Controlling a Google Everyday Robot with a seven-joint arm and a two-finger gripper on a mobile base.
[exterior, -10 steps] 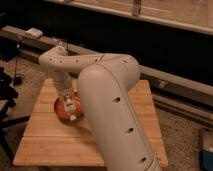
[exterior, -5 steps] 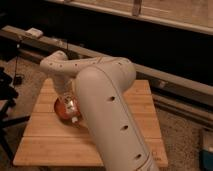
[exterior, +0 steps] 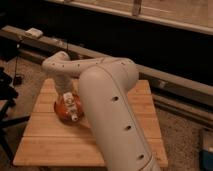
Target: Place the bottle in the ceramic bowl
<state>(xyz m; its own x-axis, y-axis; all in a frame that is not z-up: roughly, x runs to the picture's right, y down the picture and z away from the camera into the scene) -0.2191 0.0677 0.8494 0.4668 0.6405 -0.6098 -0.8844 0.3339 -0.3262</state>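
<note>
Down at the left side of the wooden counter (exterior: 50, 145), the ceramic bowl (exterior: 66, 106) sits with its orange-red inside showing, and the bottle (exterior: 73, 114) lies in it, its white cap toward the bowl's near rim. Just above the bowl hangs the gripper (exterior: 67, 96), at the end of the pale arm (exterior: 107, 107) that bends across the counter; whether its jaws are parted or closed, I cannot tell.

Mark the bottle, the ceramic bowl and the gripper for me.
bottle (exterior: 73, 111): camera view, on its pale body inside the bowl.
ceramic bowl (exterior: 60, 108): camera view, on the orange inner glaze, left side.
gripper (exterior: 68, 98): camera view, fingertip end above the bowl.
</note>
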